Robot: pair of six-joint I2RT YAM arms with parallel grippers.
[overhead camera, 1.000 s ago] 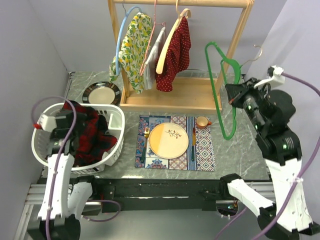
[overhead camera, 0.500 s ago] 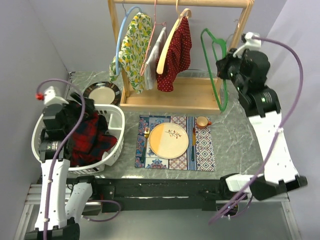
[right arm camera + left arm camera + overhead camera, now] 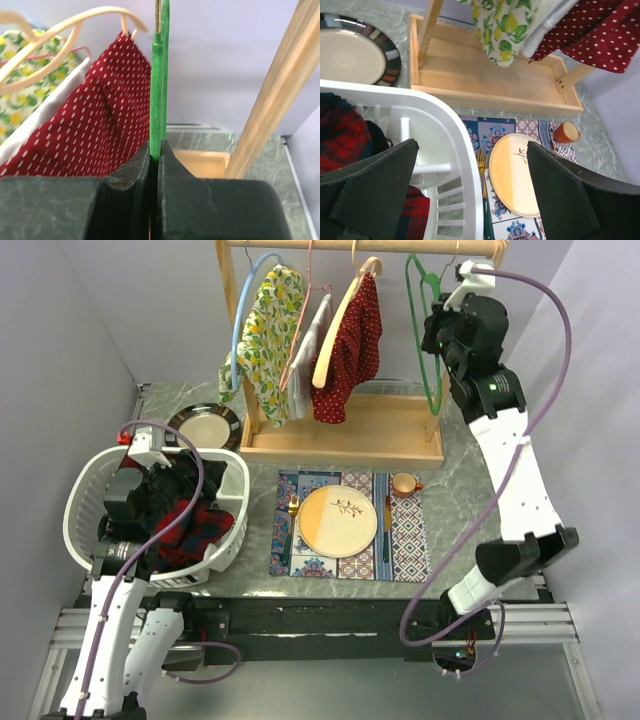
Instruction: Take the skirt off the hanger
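The skirt [image 3: 195, 525], red and dark plaid, lies bunched in the white basket [image 3: 236, 480] at the left; it also shows in the left wrist view [image 3: 345, 142]. My left gripper [image 3: 165, 480] is open and empty above the basket's right side, its jaws wide apart over the rim [image 3: 465, 145]. My right gripper [image 3: 443, 340] is shut on the bare green hanger [image 3: 427, 360], held up at the right end of the wooden rail [image 3: 360, 245]. In the right wrist view the hanger [image 3: 159, 75] rises from between the closed jaws of that gripper [image 3: 155, 150].
The wooden rack holds a lemon-print garment [image 3: 265, 330], a white one [image 3: 310, 350] and a red dotted one [image 3: 355, 345]. A dark-rimmed plate [image 3: 203, 426] sits beside the rack base. A patterned placemat [image 3: 410, 535] carries a yellow plate [image 3: 338, 521], cutlery and an orange cup [image 3: 404, 483].
My right arm has lifted the green hanger from over the table's right side up to the rail. My left gripper has moved right and up over the basket.
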